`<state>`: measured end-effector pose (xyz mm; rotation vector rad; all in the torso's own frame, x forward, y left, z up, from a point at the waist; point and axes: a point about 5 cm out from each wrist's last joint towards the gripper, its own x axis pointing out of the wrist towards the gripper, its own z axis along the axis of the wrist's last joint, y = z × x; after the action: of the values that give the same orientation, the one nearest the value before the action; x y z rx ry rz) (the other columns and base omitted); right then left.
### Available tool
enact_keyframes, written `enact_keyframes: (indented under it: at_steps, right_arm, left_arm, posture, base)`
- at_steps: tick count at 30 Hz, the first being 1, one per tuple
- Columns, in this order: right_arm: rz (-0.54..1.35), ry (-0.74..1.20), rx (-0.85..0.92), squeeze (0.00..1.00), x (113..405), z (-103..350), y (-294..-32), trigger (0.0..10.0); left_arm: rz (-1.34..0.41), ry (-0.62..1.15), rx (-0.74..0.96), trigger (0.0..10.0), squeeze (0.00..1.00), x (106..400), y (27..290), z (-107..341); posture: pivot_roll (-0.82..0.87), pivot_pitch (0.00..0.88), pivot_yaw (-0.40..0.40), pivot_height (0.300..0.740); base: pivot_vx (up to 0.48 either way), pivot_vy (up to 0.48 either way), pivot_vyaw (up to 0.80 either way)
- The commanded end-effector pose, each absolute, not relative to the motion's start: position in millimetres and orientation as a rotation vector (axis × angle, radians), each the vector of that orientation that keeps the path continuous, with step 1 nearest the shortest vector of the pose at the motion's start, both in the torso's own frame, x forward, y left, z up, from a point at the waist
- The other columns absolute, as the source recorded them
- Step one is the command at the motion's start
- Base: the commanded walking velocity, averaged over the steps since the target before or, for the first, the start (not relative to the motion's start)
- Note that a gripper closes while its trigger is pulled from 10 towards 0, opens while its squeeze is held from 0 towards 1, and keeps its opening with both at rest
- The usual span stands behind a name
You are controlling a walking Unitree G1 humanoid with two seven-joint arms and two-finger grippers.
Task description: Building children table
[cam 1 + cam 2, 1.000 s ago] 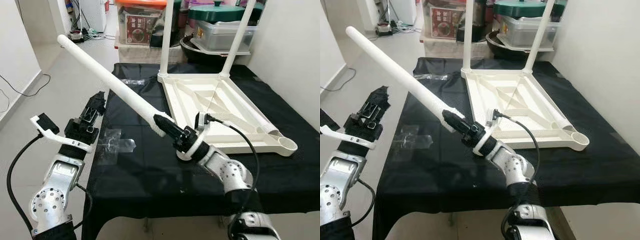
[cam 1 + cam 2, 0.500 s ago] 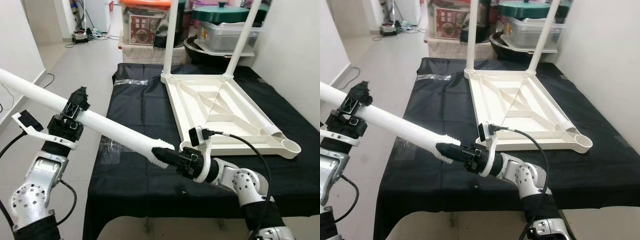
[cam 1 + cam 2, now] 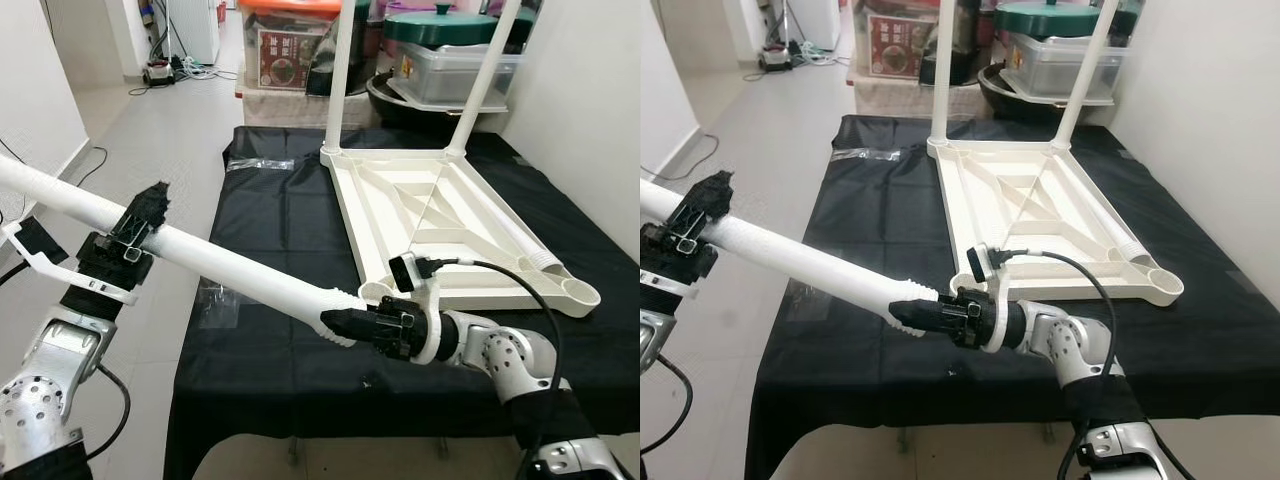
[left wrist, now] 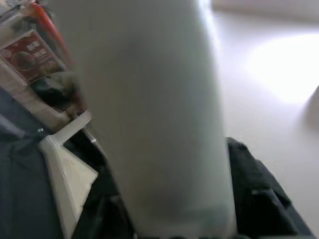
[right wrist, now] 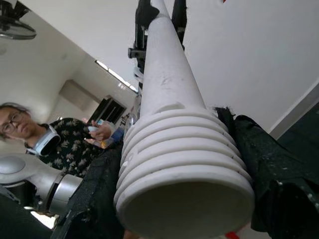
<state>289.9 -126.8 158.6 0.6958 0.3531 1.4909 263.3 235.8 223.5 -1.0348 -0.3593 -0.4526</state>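
Note:
A long white table leg (image 3: 230, 268) lies almost level off the table's left edge, held by both grippers. My right gripper (image 3: 345, 322) is shut on its ribbed threaded end (image 5: 179, 169), black fingers (image 5: 271, 174) on either side. My left gripper (image 3: 143, 212) is shut on the shaft farther out, and the tube (image 4: 159, 124) looms close in the left wrist view. The white tabletop (image 3: 440, 215) lies upside down on the black cloth. Two legs (image 3: 338, 80) stand in its far corners. The near left corner socket (image 3: 375, 290) sits just beside the right gripper.
Another white leg (image 3: 530, 250) lies along the tabletop's right rim, by the near right socket (image 3: 580, 293). Clear plastic bags (image 3: 228, 295) lie on the cloth. Storage boxes (image 3: 290, 45) and lidded bins (image 3: 445, 45) stand behind the table. A person (image 5: 60, 137) appears behind me.
The leg swung down from pointing up and away to almost level. My left gripper took hold of its shaft. The right gripper carried the threaded end back toward me.

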Motion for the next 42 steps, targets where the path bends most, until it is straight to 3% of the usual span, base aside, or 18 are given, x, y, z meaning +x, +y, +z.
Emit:
enact_keyframes:
  at_steps: [1,3,4,7,8,16,17,19,21,23,24,28,34,36,37,39,42]
  right_arm:
    - [1.471,0.349,0.664,0.0,294,162,-127,0.0]
    - [1.443,0.362,0.626,0.0,297,160,-125,0.0]
    - [1.406,0.376,0.589,0.0,299,155,-123,10.0]
    - [1.367,0.387,0.572,0.0,301,152,-123,10.0]
    - [1.323,0.382,0.572,1.0,304,150,-123,10.0]
    - [1.259,0.357,0.542,1.0,313,151,-134,10.0]
    - [1.245,0.34,0.485,0.0,317,154,-146,10.0]
    - [1.245,0.34,0.485,0.0,317,154,-146,10.0]
    - [1.236,0.26,0.314,0.0,331,181,-174,10.0]
    - [1.236,0.218,0.208,0.0,336,196,-179,10.0]
    - [1.236,0.218,0.208,0.0,336,196,-179,10.0]
    - [1.228,-0.004,-0.175,0.0,359,258,-164,10.0]
    - [1.224,-0.058,-0.165,0.0,364,274,-153,10.0]
    - [1.351,-0.046,-0.098,0.0,356,278,-121,10.0]
    - [1.351,-0.046,-0.098,0.0,356,278,-121,10.0]
    - [1.507,0.103,-0.076,0.0,341,256,-89,10.0]
    - [1.595,0.24,-0.065,0.0,330,236,-74,10.0]
  left_arm:
    - [-0.429,-0.361,-0.993,0.0,0.0,261,238,225]
    - [-0.42,-0.376,-0.997,0.0,0.0,261,240,228]
    - [-0.415,-0.386,-0.996,0.0,0.0,262,241,230]
    - [-0.409,-0.392,-0.996,0.0,0.0,262,242,231]
    - [-0.406,-0.396,-0.997,0.0,0.0,262,244,233]
    - [-0.396,-0.405,-0.979,0.0,0.0,262,251,238]
    - [-0.392,-0.407,-0.955,0.0,0.0,262,254,241]
    - [-0.392,-0.407,-0.955,0.0,0.0,262,254,241]
    - [-0.422,-0.382,-0.885,0.0,0.0,260,253,244]
    - [-0.445,-0.362,-0.851,0.0,0.0,259,249,244]
    - [-0.445,-0.362,-0.851,0.0,0.0,259,249,244]
    - [-0.543,-0.3,-0.769,0.0,0.0,262,231,245]
    - [-0.56,-0.292,-0.756,0.0,0.0,264,228,246]
    - [-0.592,-0.27,-0.72,0.0,0.0,267,221,247]
    - [-0.592,-0.27,-0.72,0.0,0.0,267,221,247]
    - [-0.637,-0.24,-0.668,0.0,0.0,270,214,248]
    - [-0.685,-0.21,-0.615,0.0,0.0,272,208,249]
  posture:
    - [0.04,0.0,-0.062,0.74]
    - [0.04,0.0,-0.067,0.74]
    - [0.04,0.0,-0.067,0.74]
    - [0.04,0.0,-0.067,0.74]
    - [0.04,0.0,-0.063,0.74]
    - [0.03,0.0,-0.063,0.74]
    - [0.04,0.0,-0.067,0.74]
    - [0.04,0.0,-0.067,0.74]
    - [0.03,0.0,-0.061,0.74]
    - [0.03,0.0,-0.059,0.74]
    - [0.03,0.0,-0.059,0.74]
    - [0.03,0.0,-0.052,0.74]
    - [0.03,0.0,-0.053,0.74]
    - [0.03,0.0,-0.056,0.74]
    - [0.03,0.0,-0.056,0.74]
    - [0.04,0.0,-0.056,0.74]
    - [0.03,0.0,-0.056,0.74]
  base:
    - [0.0,0.0,0.0]
    - [0.0,0.0,0.0]
    - [0.0,0.0,0.0]
    - [0.0,0.0,0.0]
    - [0.0,0.0,0.0]
    - [0.0,0.0,0.0]
    - [0.0,0.0,0.0]
    - [0.0,0.0,0.0]
    - [0.0,0.0,0.0]
    - [0.0,0.0,0.0]
    - [0.0,0.0,0.0]
    - [0.0,0.0,0.0]
    - [0.0,0.0,0.0]
    - [0.0,0.0,0.0]
    - [0.0,0.0,0.0]
    - [0.0,0.0,0.0]
    - [0.0,0.0,0.0]
